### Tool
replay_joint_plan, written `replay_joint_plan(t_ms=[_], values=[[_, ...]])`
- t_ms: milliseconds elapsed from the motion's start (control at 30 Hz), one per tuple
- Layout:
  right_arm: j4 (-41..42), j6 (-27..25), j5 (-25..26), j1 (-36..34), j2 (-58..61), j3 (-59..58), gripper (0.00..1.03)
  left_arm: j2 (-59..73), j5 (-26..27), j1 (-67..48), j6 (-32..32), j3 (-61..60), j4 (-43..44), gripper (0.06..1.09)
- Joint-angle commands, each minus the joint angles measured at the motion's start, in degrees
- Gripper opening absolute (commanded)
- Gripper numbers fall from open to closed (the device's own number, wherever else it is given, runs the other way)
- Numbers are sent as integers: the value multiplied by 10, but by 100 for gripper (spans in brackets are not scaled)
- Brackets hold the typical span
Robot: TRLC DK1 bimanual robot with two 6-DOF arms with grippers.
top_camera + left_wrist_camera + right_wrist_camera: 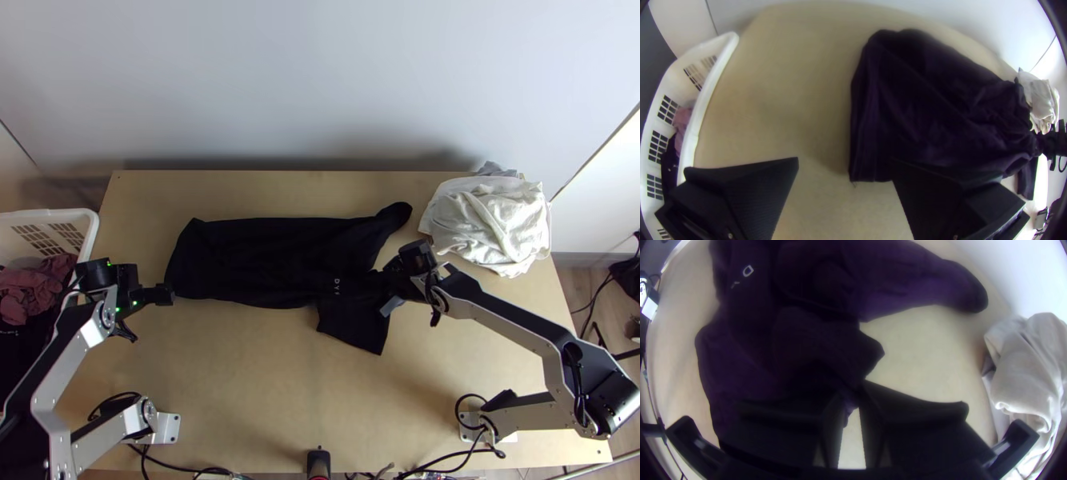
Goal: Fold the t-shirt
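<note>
Dragging is the chief risk at the collar end, where the dark t-shirt [264, 260] appears to be pinched by the right pincer [851, 393], its fingers nearly together with cloth gathered between them. If that bunch were pulled sideways, the whole garment could be skewed across the surface [240, 384], since the hem [862, 111] is held by nothing. The left pincer [845, 159] is spread wide, just beside the hem corner; if it were closed too early, only air would be caught, and if it were set too low, the surface might be scraped. The far sleeve [392, 216] juts out and could be left outside the fold. Near the white cloth pile [488, 224], the right arm could be snagged on loose fabric if it were swung outward.
</note>
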Motion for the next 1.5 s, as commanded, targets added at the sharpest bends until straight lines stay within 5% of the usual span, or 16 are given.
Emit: replay_joint_plan(t_ms=[0,867,1467], values=[[-1,8,11,16,-1,13,14,88,28,27,-1,16,-56,104],[-3,22,24,34,1,5,15,166,157,36,-59,171,-222,104],[2,20,31,46,10,15,15,197,160,19,-78,157,-183,104]])
